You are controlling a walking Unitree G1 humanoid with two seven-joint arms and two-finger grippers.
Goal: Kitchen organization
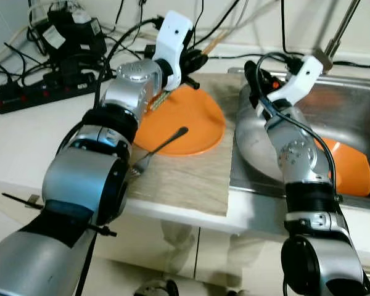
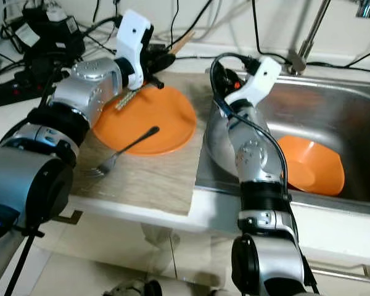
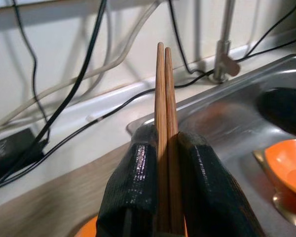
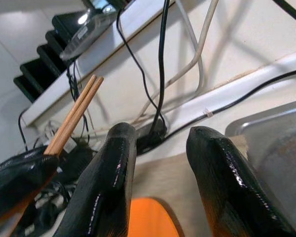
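In the left eye view, the left gripper is raised over the far edge of an orange plate, and a pair of wooden chopsticks is seen clamped in it, tips pointing toward one o'clock. The plate lies on a wooden mat on the white counter. A dark fork is laid with its handle on the plate's rim and its tines on the mat toward seven o'clock. A power strip with cables sits at ten o'clock.

In the right eye view, the right gripper is held above the far-left corner of the steel sink, just beside the mat's far edge. An orange bowl rests in the sink at four o'clock from that gripper, and the faucet rises behind the basin.

In the left wrist view, the two chopsticks are pressed side by side between the black fingers, which are clenched on them; the sink and bowl are seen beyond.

In the right wrist view, the right fingers are spread apart with nothing between them, and the chopsticks held by the other gripper appear nearby.
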